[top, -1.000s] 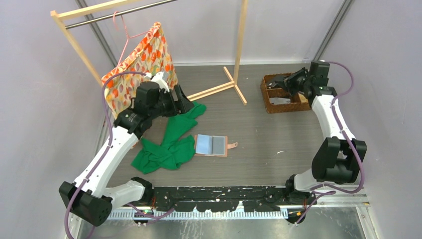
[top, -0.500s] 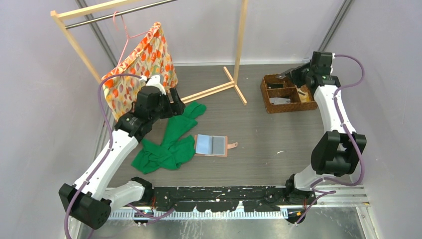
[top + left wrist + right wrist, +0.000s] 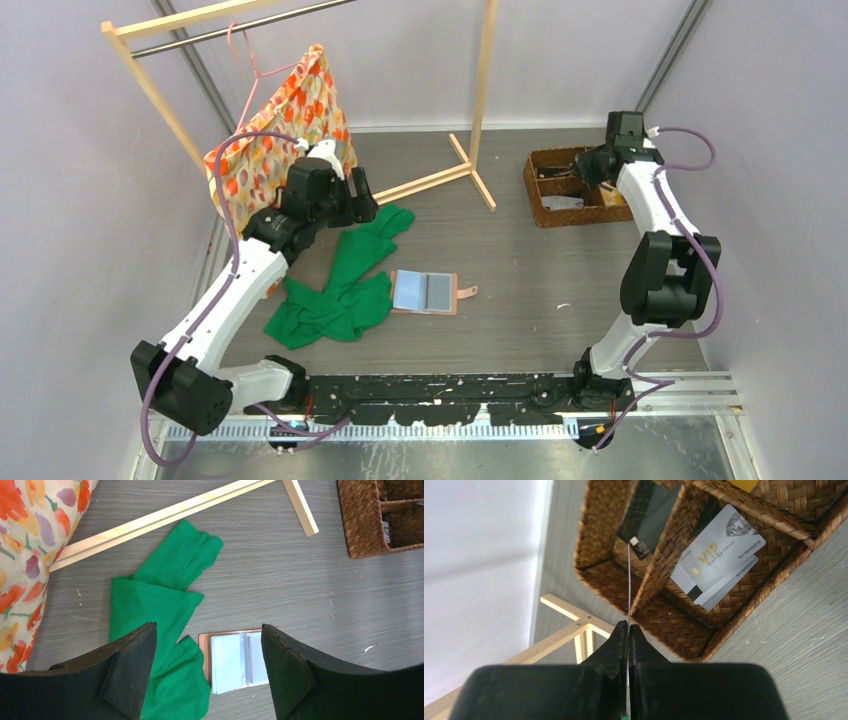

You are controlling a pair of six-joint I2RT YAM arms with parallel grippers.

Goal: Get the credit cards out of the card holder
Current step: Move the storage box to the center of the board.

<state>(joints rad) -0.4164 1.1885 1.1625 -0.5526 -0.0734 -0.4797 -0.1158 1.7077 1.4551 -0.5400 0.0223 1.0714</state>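
Right gripper (image 3: 628, 626) jaws pinch what looks like a card (image 3: 628, 580) edge-on over the basket (image 3: 594, 530); it could snag the wicker divider. Left gripper (image 3: 207, 632) jaws apart, empty.

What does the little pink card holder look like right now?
The card holder lies opened flat on the grey table, inside up. It looks like salmon-pink leather, with two pale blue-grey panels and a small snap tab poking out one side. Its other side sits right by the green cloth, seemingly touching it. Nothing holds it.
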